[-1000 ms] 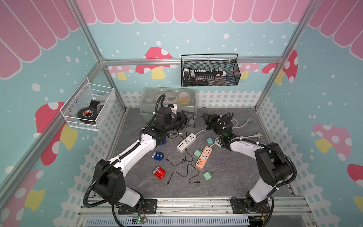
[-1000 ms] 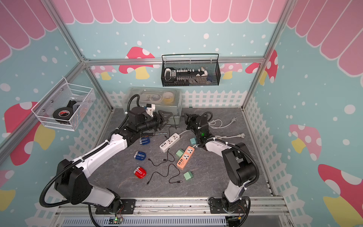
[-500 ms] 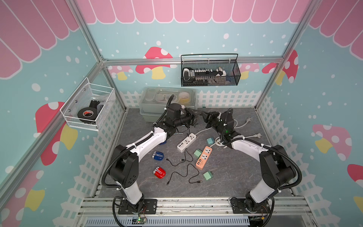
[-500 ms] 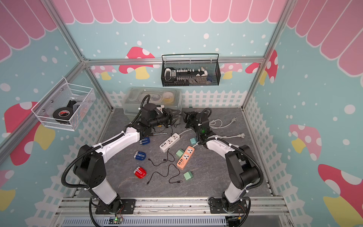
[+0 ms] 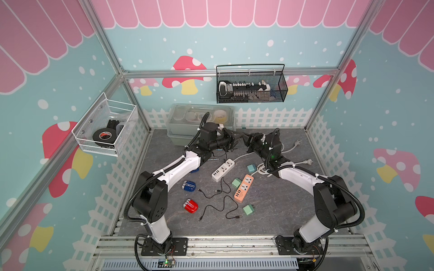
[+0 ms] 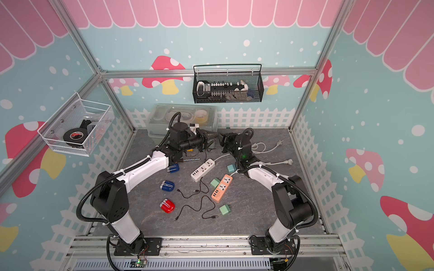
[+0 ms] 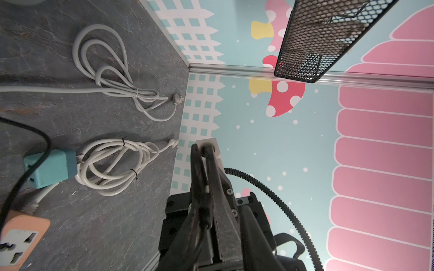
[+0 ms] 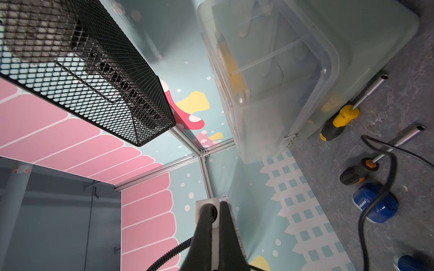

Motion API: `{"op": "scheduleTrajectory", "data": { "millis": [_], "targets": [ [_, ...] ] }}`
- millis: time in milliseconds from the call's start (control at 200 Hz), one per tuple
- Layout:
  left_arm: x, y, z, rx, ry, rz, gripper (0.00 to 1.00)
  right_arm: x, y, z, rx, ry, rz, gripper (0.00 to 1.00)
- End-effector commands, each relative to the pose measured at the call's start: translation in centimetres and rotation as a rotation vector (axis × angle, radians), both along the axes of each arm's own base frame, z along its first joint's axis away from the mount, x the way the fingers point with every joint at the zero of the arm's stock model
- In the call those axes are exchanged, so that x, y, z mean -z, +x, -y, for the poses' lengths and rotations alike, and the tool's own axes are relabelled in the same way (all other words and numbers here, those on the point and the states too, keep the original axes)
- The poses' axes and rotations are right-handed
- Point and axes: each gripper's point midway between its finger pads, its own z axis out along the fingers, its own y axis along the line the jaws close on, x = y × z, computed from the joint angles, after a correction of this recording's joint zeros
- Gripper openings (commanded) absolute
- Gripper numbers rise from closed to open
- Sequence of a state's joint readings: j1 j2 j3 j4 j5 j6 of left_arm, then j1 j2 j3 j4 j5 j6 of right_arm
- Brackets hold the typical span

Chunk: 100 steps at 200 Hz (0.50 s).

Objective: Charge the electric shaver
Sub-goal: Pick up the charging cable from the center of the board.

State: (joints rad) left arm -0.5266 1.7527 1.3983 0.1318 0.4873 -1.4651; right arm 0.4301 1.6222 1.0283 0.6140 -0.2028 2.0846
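Both arms meet in mid-air at the back of the table (image 5: 270, 206), just in front of the clear bin (image 5: 180, 126). The right fingers (image 8: 206, 225) are pinched tight on something thin, by the look of it a black cable, and hold it clear of the table. The left fingers (image 7: 196, 164) sit right at the same cable with only a narrow gap between them; whether they actually grip it cannot be told. The cable (image 7: 45, 140) droops beneath the pair, and which end is up there is hidden. In both top views the shavers lie on the table at the left.

This reads as the hand-to-hand stage: one arm holds the cable so the other can take it. The next move calls for the left fingers to close on the cable and the right ones to open. After that, one end of the cable goes into an adapter (image 5: 236, 183) and the white strip (image 5: 223, 169).
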Motion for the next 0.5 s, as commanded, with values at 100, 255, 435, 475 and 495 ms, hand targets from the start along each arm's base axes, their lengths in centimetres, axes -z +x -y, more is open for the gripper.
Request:
{"op": "scheduleTrajectory", "data": {
  "millis": [100, 255, 435, 475, 495],
  "targets": [
    [0.8, 0.8, -0.7, -0.004, 0.023, 0.021, 0.25, -0.9, 0.3, -0.6, -0.027, 0.158, -0.097, 0.00],
    [1.1, 1.2, 0.0, 0.021, 0.014, 0.019, 0.16, -0.5, 0.3, -0.7, -0.026, 0.158, -0.108, 0.00],
    [1.6, 1.0, 0.2, 0.036, 0.009, 0.012, 0.13, -0.4, 0.7, -0.7, -0.023, 0.169, -0.110, 0.00],
    [1.7, 0.9, 0.2, 0.039, 0.009, 0.009, 0.13, -0.4, 0.7, -0.8, -0.027, 0.169, -0.110, 0.00],
    [1.7, 0.9, 0.2, 0.042, 0.008, 0.008, 0.13, -0.4, 0.8, -0.9, -0.030, 0.168, -0.111, 0.00]
  ]
}}
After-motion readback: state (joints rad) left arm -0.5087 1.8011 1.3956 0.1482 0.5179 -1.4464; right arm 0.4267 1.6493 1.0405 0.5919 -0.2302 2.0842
